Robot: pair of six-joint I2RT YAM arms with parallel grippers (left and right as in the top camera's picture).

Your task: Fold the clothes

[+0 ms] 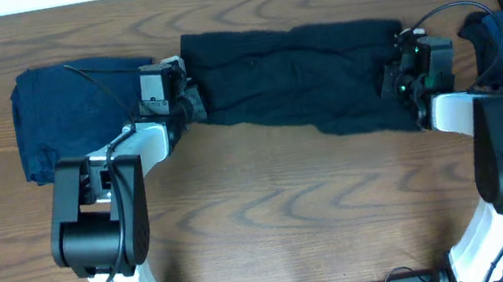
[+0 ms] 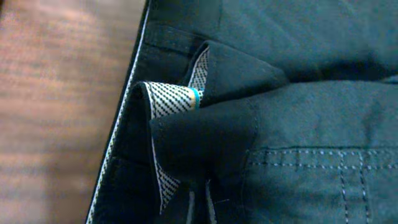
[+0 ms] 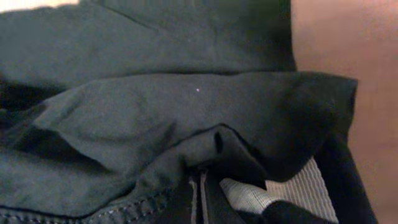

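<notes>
Overhead looks down; both wrist views crowd black garment (image 1: 297,73).

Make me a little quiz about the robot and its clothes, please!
1. True or false: the left hand and the right hand both grip the black garment.
2. Where does the black garment lie? A: across the middle of the table. B: on the floor. C: in a basket.
3. What colour is the garment at the table's left end?
Key: 1 true; 2 A; 3 dark blue.
</notes>
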